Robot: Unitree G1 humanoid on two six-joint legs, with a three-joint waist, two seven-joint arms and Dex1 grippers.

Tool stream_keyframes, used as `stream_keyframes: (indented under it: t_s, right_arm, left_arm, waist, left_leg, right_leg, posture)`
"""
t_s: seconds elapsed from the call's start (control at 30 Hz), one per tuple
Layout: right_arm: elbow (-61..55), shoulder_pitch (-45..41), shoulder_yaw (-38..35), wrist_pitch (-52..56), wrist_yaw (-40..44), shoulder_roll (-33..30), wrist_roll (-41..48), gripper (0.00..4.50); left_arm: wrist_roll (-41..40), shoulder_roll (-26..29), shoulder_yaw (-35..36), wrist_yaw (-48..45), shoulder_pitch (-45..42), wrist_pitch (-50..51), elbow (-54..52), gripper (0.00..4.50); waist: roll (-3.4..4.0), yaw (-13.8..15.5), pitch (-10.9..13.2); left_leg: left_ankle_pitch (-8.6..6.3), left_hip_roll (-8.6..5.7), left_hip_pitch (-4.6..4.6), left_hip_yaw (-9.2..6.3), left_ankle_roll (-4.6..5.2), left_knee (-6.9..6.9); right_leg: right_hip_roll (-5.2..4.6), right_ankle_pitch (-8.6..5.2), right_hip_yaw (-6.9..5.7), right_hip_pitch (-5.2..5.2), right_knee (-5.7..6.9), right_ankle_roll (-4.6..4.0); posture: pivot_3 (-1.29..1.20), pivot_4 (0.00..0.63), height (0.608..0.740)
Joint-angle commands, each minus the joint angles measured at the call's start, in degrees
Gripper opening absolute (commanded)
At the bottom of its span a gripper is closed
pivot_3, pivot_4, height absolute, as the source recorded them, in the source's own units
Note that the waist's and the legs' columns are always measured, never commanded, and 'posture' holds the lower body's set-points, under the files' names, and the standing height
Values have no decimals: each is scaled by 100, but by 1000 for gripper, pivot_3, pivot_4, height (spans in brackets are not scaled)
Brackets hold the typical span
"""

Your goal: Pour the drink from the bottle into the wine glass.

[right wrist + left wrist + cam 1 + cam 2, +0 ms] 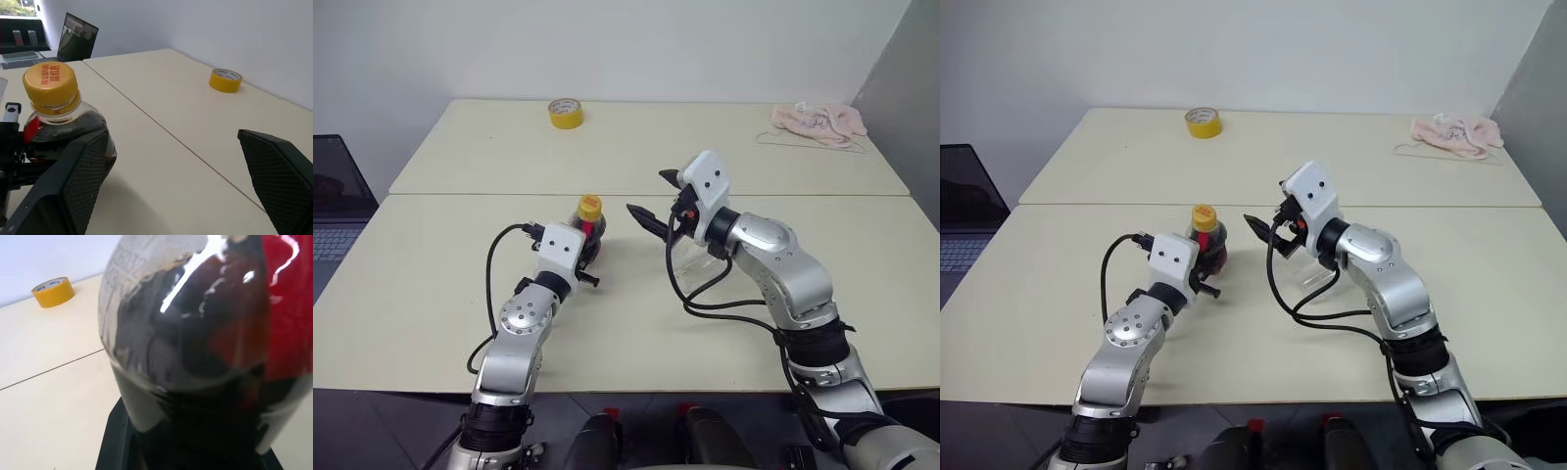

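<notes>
A small squat clear plastic bottle point(1205, 235) with a red label strip and a yellow-orange screw cap point(51, 86) stands upright on the cream table point(431, 294), clamped around its body by the left gripper point(584, 245), whose two black fingers are closed tight on it. The dark, nearly black drink point(195, 357) fills most of the bottle. The hold looks meant to steady the bottle while its cap, which is on, gets removed.

The right gripper point(656, 201) hangs just beside the bottle at cap height, on the side away from the left arm, its fingers spread wide and empty. It points toward the cap, apparently lining up to close on it and twist it off.

The clear stemmed wine glass point(697, 253) can be faintly made out behind the right forearm, near the bottle; its details are hard to read. Pouring has seemingly not begun.

A yellow tape roll point(565, 113) sits well beyond the bottle at the table's far side, and a pink cloth point(818, 123) lies farther off toward the far corner.
</notes>
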Motion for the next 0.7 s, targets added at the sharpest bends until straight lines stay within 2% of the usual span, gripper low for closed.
stream_keyframes:
  t_s: [0.03, 0.2, 0.43, 0.7]
  right_arm:
    - [-516, -123, -9, 399, 241, 80, 494, 4500]
    - [-629, -340, 38, 813, 25, 470, 754, 4500]
    - [-220, -503, 405, 415, -337, 935, 355, 4500]
    - [68, -527, 522, 95, -500, 1041, 64, 4500]
  left_arm:
    - [-18, 22, 50, -24, -126, -214, -203, 764]
    - [-9, 29, 47, -29, -140, -224, -197, 764]
    - [0, 0, -7, -29, -123, -217, -239, 764]
    - [-7, -2, 2, -35, -136, -232, -217, 764]
  waist:
    - [0, -1, 0]
    - [0, -1, 0]
    - [0, 4, 0]
    - [0, 3, 0]
  left_leg:
    - [0, 0, 0, 0, 0, 0]
    - [-2, 0, 0, -3, 4, 0]
    - [1, -1, 0, -3, -1, 1]
    - [0, -1, 0, -3, -1, 0]
  right_leg:
    - [0, 0, 0, 0, 0, 0]
    - [0, 0, -1, -1, 1, 0]
    - [-1, 0, -2, -2, 0, 0]
    - [0, 0, -2, -2, 0, 0]
  posture:
    - [0, 150, 740]
    - [0, 150, 740]
    - [0, 150, 740]
    - [0, 150, 740]
